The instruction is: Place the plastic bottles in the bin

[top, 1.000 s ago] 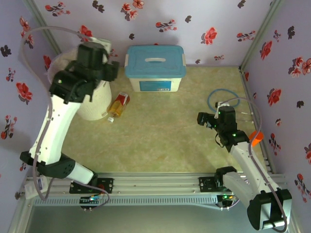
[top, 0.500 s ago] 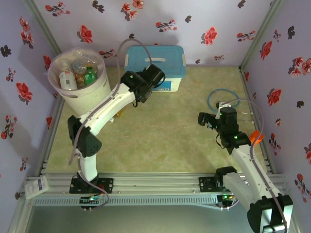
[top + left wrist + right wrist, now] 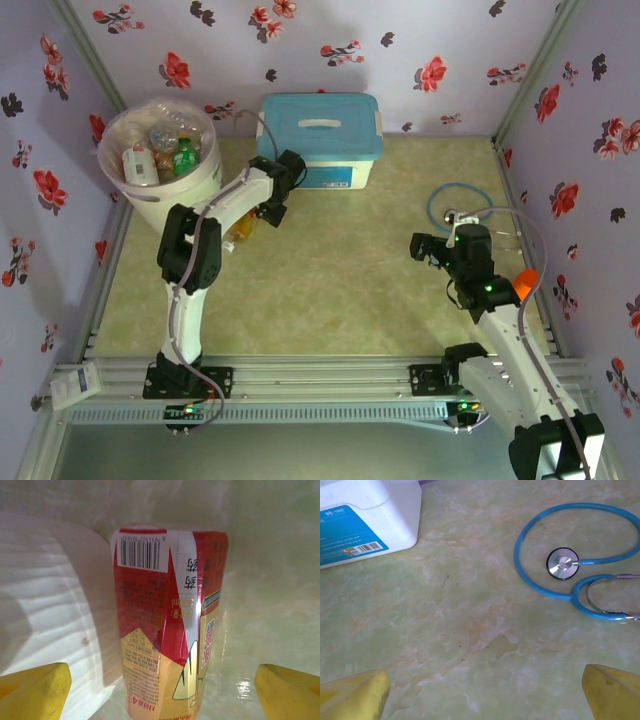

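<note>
Amber bottle [image 3: 165, 620] lies ungripped on the table, just beside the bin [image 3: 165, 205].
Left gripper [image 3: 160, 695] straddles it, jaws wide; closing off-centre may roll it, or a finger may snag the bin wall. Right gripper [image 3: 482, 695] spread, empty.

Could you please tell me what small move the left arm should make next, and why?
Probably lower the left hand a little and close it on the red-labelled bottle. In the left wrist view the bottle sits centred between the wide-open fingers, which do not touch it. It lies on the table beside the bin, so it remains to be picked up.
</note>
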You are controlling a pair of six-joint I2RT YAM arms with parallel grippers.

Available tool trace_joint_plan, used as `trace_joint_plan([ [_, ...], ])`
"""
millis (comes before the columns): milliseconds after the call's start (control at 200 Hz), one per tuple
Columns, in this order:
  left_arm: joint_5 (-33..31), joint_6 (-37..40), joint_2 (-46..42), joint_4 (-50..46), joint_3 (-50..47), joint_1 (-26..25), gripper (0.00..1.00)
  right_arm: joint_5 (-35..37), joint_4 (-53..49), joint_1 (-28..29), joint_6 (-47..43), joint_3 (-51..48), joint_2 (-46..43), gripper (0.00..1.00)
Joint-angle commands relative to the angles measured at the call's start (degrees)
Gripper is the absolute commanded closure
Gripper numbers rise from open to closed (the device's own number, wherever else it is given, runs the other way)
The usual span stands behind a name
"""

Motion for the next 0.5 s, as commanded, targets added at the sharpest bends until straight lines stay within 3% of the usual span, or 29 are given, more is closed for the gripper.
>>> trace_joint_plan([
  [0, 2.92, -1.63, 1.74, 3.55, -1.02, 0.51, 0.05, 0.31, 0.95, -0.42, 0.78, -0.71, 0.59, 0.01],
  [190, 10.62, -4.61, 2.49, 3.18, -2.61, 3.78, 0.1, 0.76, 0.78, -0.46, 0.69, -0.73, 0.45, 0.01],
  [495, 17.11, -7.34, -0.26, 3.47, -6.15, 1.98, 0.12, 0.33, 1.15, -0.44, 0.95, -0.45, 0.93, 0.01],
])
